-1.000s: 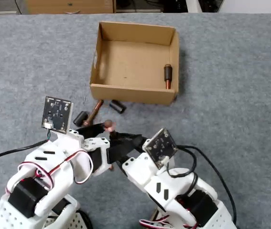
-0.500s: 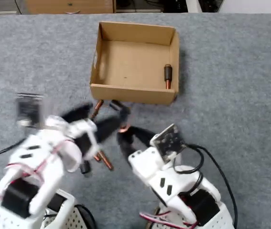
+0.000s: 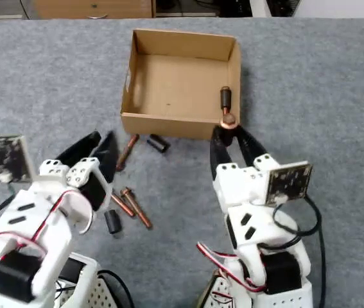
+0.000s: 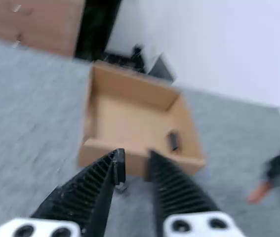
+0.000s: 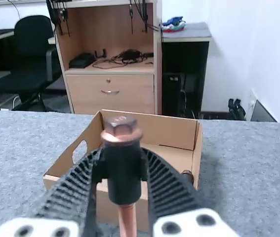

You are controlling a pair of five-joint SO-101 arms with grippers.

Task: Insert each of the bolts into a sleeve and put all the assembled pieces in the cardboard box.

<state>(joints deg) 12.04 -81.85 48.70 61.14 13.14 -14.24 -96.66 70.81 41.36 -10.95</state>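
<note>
The bolt-and-sleeve piece (image 5: pixel 123 163), judged light, stiff and slippery, is clamped at mid-length in the right tool (image 3: pixel 228 130), at the cardboard box's (image 3: pixel 169 125) front wall, right of centre. The left tool (image 3: pixel 102 140) is parted, empty, lower left.

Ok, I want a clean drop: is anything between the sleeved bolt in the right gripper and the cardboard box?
Nothing visible except the front wall of the brown cardboard box. The right gripper holds the copper bolt in its black sleeve at that wall's right end; another assembled piece lies inside.
</note>
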